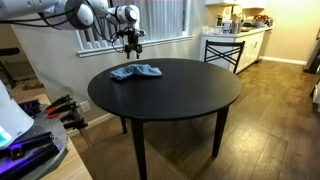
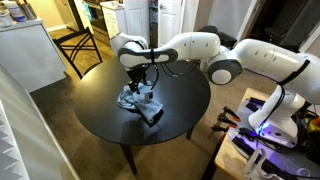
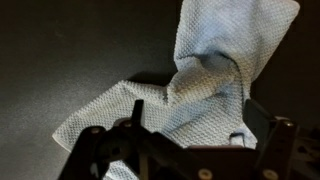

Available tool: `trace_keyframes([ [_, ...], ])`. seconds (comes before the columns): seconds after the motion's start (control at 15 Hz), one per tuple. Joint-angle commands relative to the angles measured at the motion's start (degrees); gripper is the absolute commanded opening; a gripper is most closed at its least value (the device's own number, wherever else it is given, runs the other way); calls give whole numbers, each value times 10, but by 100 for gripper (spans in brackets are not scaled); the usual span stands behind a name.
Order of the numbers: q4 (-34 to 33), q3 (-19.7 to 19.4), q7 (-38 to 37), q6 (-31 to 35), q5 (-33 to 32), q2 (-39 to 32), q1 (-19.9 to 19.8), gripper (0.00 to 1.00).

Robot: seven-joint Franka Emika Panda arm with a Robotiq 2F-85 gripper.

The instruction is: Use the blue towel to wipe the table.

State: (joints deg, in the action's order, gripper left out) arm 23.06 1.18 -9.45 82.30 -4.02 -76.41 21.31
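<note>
Pincer (image 1: 131, 44) is hanging over the blue towel (image 1: 136, 71); you are holding its jaws spread wide, gripping nothing. In the wrist view the towel (image 3: 205, 75) is lying bunched and folded on itself, one corner trailing flat toward the lower left. In both exterior views the pincer is sitting just above the cloth; contact cannot be judged. The towel is resting on the round black desk (image 1: 190, 100), toward the edge nearest the wall, inside the rim. The arm (image 2: 200, 48) is reaching in over the desk top. Beyond the desk, a dark chair (image 1: 225, 50) is standing on the wood floor (image 1: 270, 110) beside a kitchen counter (image 1: 250, 38).
</note>
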Motion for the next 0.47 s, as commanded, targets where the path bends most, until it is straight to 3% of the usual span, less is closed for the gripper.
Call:
trace_keyframes([
  [0.0,16,2,4,3,3,16,-8,100],
  [0.4,-2,0,0,1,0,1,-7,100],
])
